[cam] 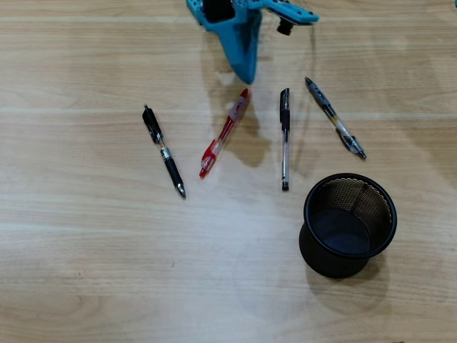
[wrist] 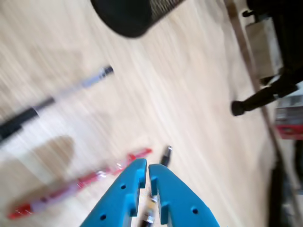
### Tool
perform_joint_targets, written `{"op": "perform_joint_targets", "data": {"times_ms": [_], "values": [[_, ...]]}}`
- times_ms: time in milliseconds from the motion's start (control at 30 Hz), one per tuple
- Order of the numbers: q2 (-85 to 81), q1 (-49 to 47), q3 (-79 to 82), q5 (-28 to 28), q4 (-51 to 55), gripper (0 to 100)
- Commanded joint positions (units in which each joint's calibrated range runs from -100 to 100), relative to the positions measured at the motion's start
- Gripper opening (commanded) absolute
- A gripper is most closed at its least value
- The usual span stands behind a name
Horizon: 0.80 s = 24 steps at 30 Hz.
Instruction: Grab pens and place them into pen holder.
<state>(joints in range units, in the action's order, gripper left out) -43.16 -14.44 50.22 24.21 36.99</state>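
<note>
Tool [wrist: 144, 171] hangs nearly closed above red pen [cam: 224, 133], empty.

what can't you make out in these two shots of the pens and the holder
- End effector: overhead view, top edge cuts it off.
- Black pen: wrist view, mostly hidden behind the end effector.
- Pen holder: wrist view, cropped by the top edge.
- Red pen: wrist view, motion-blurred.
- Pen holder floor: overhead view, too dark.
</note>
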Motion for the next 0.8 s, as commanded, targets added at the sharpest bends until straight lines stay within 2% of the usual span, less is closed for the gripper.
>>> {"op": "perform_joint_targets", "data": {"times_ms": [0, 367, 633, 767], "values": [[4.2, -3.6, -5.9, 2.0, -0.5, 2], [7.4, -27.7, -7.3, 3.3, -1.1, 2], [13.9, -32.0, -7.7, 11.1, -1.2, 2], [17.0, -31.7, -10.2, 19.4, -0.4, 2]]}}
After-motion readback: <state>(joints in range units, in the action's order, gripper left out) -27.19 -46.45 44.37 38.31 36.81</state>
